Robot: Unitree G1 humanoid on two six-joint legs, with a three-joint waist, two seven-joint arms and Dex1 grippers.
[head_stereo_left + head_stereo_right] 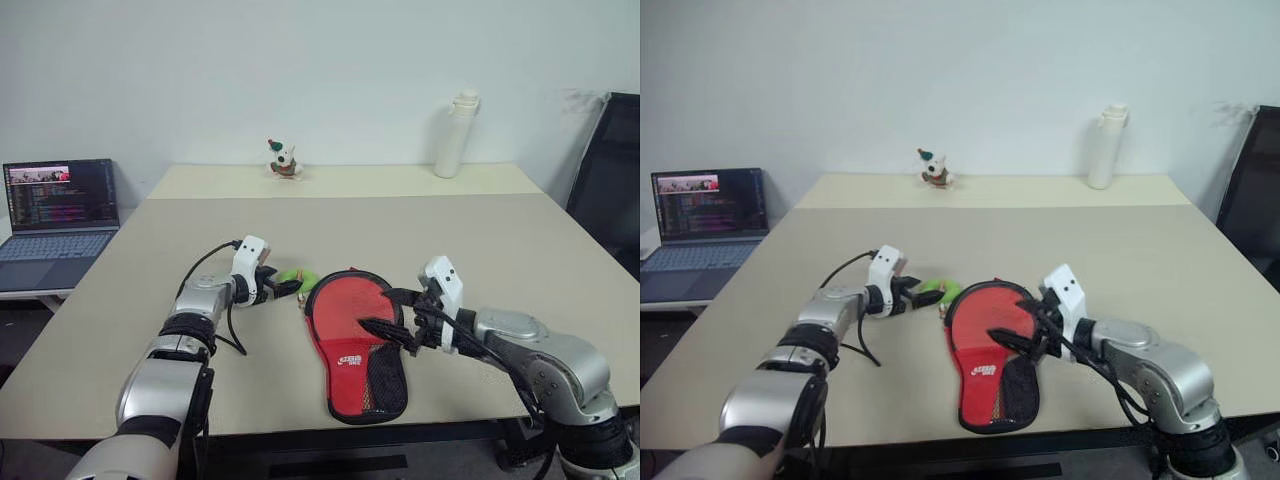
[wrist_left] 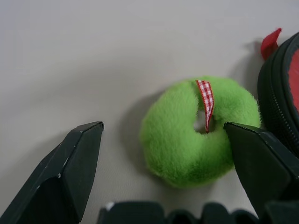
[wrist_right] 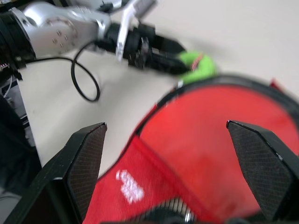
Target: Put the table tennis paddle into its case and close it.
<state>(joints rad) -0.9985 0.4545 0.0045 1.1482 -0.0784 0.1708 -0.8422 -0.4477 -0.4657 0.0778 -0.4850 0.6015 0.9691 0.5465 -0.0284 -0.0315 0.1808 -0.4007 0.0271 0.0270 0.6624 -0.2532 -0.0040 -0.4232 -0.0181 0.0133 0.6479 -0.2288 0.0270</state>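
Black fingers [image 2: 70, 172] of the left gripper [image 1: 283, 284] stand wide, empty, either side of the green pull [image 2: 196, 130]. Right gripper [image 1: 392, 330], also open, hovers over the case [image 1: 357, 345]. Closing off-centre could pinch fluff and drag the pouch askew.

The case [image 1: 352, 345] bears a white logo, too small to read.

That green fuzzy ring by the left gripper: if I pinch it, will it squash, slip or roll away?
The green plush ring looks soft and furry, so it would probably squash and grip well. It lies flat on the table, so rolling seems unlikely. Probably light; the open left gripper could nudge it.
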